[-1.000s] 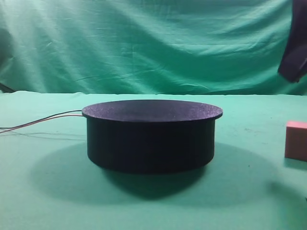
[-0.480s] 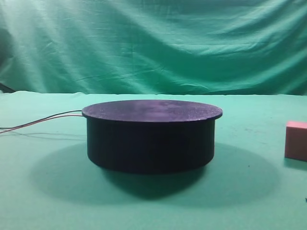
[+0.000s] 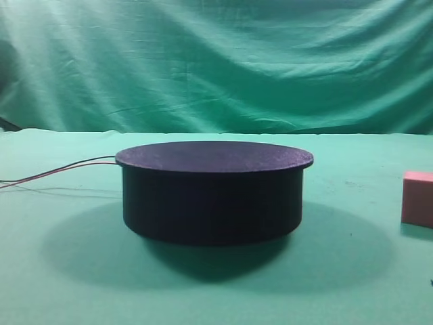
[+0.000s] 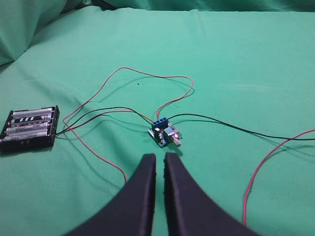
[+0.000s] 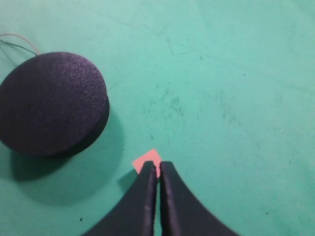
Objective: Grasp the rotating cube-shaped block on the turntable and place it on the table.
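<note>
The pinkish cube-shaped block (image 3: 418, 198) rests on the green table (image 3: 67, 284) at the far right, apart from the black turntable (image 3: 213, 193), whose top is bare. In the right wrist view my right gripper (image 5: 158, 167) is shut and empty, high above the table. The block (image 5: 147, 160) shows just past its tips, and the turntable (image 5: 51, 103) lies to the upper left. My left gripper (image 4: 159, 158) is shut and empty above the cloth. Neither gripper shows in the exterior view.
Thin red wires (image 3: 61, 169) trail left from the turntable. Under the left gripper lie a black battery holder (image 4: 30, 128), a small circuit board (image 4: 165, 132), and loose red and black wires. A green backdrop hangs behind.
A dark arm at the top right of the exterior view one second ago has gone out of view. The block and turntable stay where they were.
</note>
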Available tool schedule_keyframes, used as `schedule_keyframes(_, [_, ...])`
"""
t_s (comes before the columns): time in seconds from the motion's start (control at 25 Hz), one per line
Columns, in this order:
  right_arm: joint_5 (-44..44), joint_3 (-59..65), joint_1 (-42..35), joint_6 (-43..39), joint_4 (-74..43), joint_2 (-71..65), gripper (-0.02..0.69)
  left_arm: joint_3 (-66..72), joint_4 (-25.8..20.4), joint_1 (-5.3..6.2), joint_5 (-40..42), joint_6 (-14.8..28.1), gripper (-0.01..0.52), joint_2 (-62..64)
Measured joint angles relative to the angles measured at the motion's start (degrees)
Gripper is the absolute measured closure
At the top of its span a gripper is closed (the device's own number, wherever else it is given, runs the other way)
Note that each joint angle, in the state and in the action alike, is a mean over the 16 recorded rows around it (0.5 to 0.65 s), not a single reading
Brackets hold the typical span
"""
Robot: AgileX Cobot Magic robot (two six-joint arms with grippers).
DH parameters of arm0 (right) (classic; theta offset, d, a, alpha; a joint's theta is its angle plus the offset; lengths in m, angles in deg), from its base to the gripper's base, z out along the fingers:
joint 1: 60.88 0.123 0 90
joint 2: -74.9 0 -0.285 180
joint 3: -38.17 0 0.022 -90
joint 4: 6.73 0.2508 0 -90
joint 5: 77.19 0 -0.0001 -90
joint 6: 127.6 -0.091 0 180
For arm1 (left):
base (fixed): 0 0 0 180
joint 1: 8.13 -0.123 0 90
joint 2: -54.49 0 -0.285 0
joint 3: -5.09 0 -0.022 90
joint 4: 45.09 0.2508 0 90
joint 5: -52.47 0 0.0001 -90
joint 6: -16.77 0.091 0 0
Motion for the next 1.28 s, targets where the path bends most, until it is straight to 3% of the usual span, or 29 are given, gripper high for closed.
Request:
schedule_keyframes(0.56, [13.2, 22.9, -14.6, 0.5, 0.0, 29.3, 0.619, 0.0, 0.0, 0.0, 0.0, 0.0, 0.514, 0.0])
schedule_keyframes(0.84, [14.1, 29.6, -16.2, -0.1, 1.0, 37.6, 0.616, 0.0, 0.0, 0.0, 0.0, 0.0, 0.514, 0.0])
schedule_keyframes(1.28, [14.3, 31.3, -16.3, -0.6, 1.7, 38.9, 0.616, 0.0, 0.0, 0.0, 0.0, 0.0, 0.514, 0.0])
